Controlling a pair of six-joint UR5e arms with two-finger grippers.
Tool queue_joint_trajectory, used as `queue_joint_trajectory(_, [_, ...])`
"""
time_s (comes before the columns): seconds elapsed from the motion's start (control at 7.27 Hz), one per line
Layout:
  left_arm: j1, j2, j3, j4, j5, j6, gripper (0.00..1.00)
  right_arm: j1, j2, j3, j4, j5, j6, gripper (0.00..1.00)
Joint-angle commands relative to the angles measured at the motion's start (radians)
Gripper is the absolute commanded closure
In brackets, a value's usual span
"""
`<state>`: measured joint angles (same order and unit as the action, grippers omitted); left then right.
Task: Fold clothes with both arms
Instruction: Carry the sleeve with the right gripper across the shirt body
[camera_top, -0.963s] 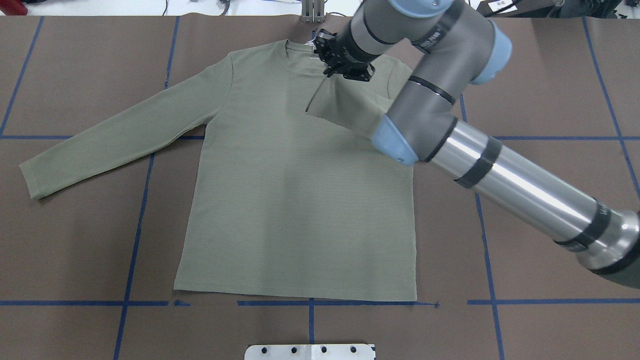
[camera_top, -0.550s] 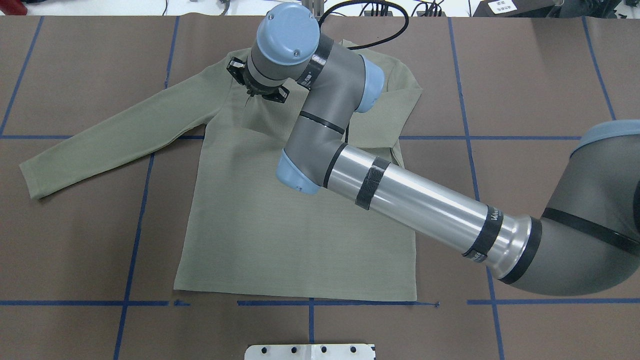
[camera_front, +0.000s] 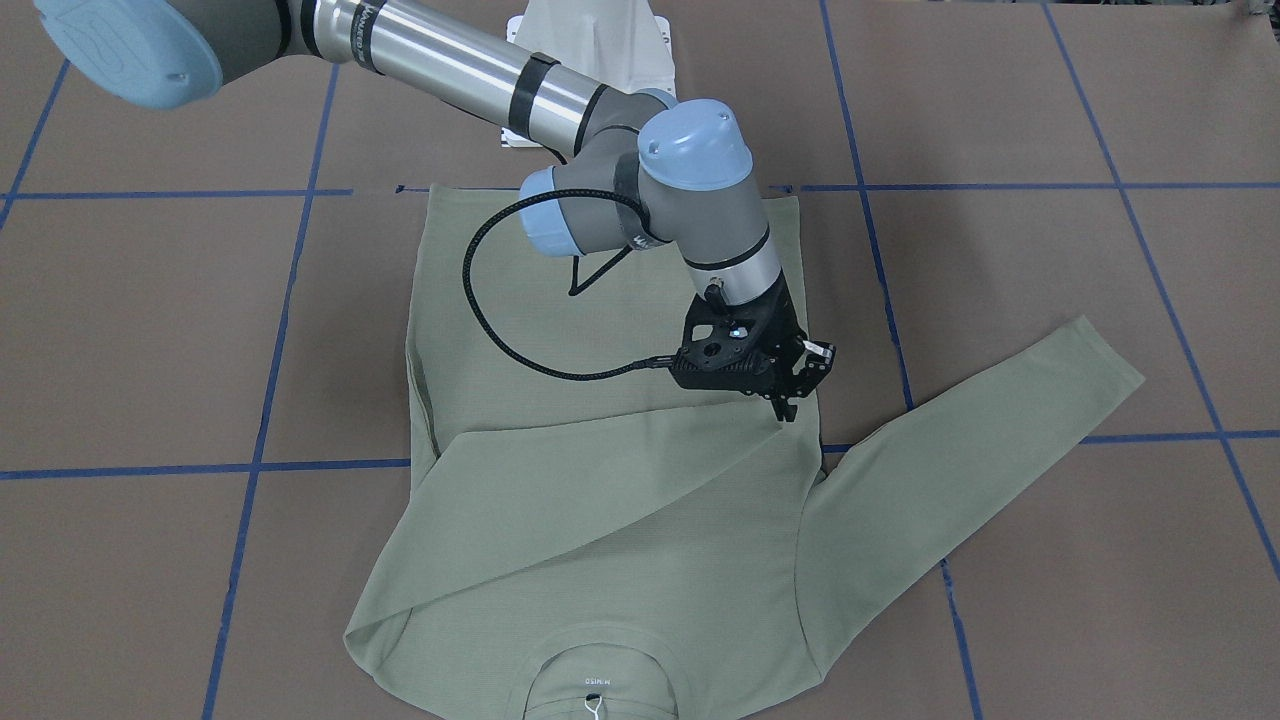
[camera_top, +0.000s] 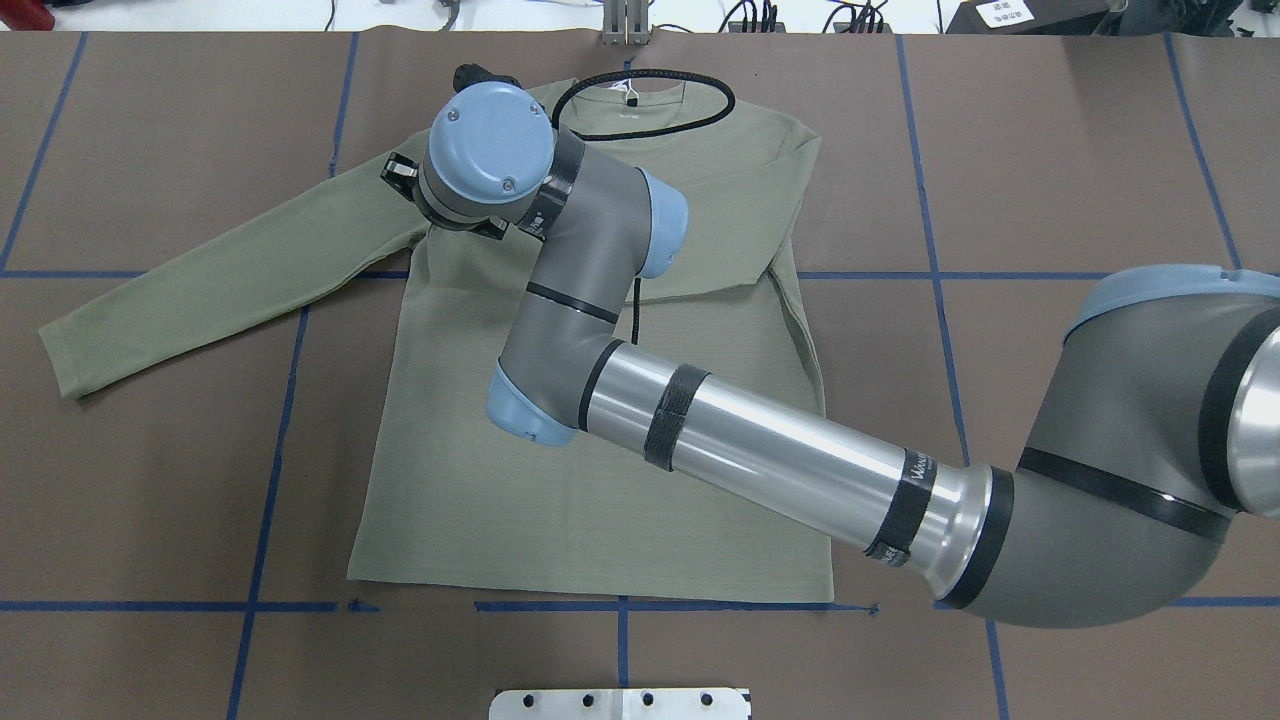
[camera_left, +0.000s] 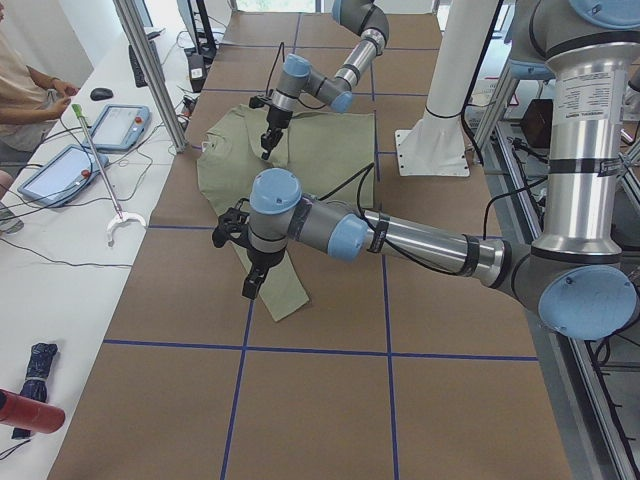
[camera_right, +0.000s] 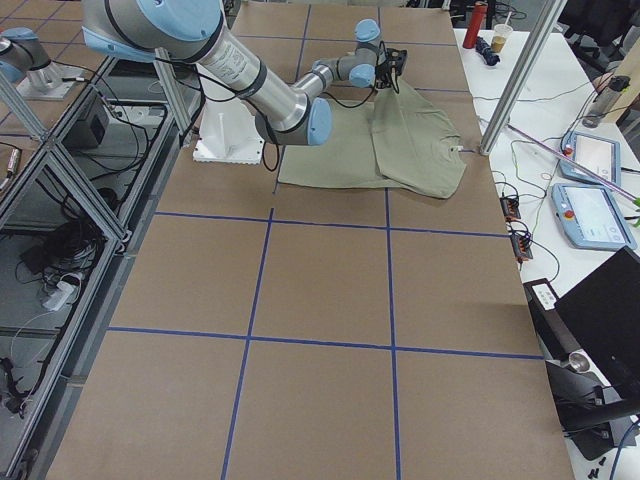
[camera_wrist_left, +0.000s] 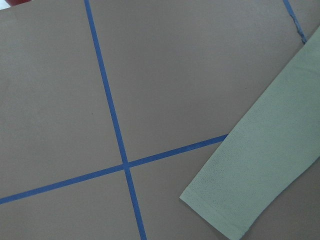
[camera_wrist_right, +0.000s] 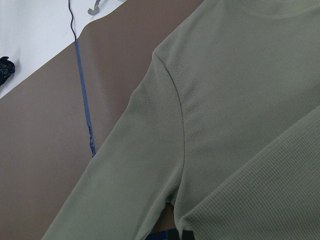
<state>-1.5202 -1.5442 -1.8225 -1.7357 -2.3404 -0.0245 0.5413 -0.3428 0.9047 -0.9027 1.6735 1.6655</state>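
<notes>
The pale sage-green shirt lies flat, front up, with its neckline and white tag at the table's far side. Its right sleeve is folded across the chest. My right gripper reaches across the shirt and is shut on that sleeve's cuff, low over the left armpit; in the overhead view only its black wrist part shows. The left sleeve lies stretched out, its cuff under my left gripper, which hovers above it; I cannot tell whether that gripper is open or shut.
Brown table cover with blue tape lines. White base plate at the robot's side. A side table with tablets and an operator lies beyond the far edge. An aluminium post stands there.
My right arm has swept left across the shirt, pulling the right sleeve from near the neckline over to the left armpit. The sleeve now lies folded across the chest.
</notes>
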Motion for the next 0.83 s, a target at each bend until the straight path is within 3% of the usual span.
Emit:
queue_joint_trajectory(0.0, [0.002,-0.001,0.000,-0.002,0.000,0.000,0.00,-0.012,0.034,-0.073,0.060,-0.029,-0.001,1.00])
queue_joint_trajectory(0.14, [0.005,-0.002,0.002,-0.002,0.000,0.002,0.00,-0.012,0.041,-0.088,0.061,-0.034,-0.001,0.34])
queue_joint_trajectory(0.28, [0.052,-0.002,0.006,-0.042,0.000,-0.009,0.00,-0.020,0.085,-0.133,0.061,-0.046,0.000,0.03])
queue_joint_trajectory(0.41, [0.075,-0.002,0.014,-0.051,0.001,-0.073,0.00,-0.026,0.114,-0.162,0.061,-0.047,0.000,0.02])
queue_joint_trajectory(0.69, [0.141,-0.004,0.064,-0.068,0.001,-0.123,0.00,-0.023,0.113,-0.130,0.048,-0.037,0.022,0.01])
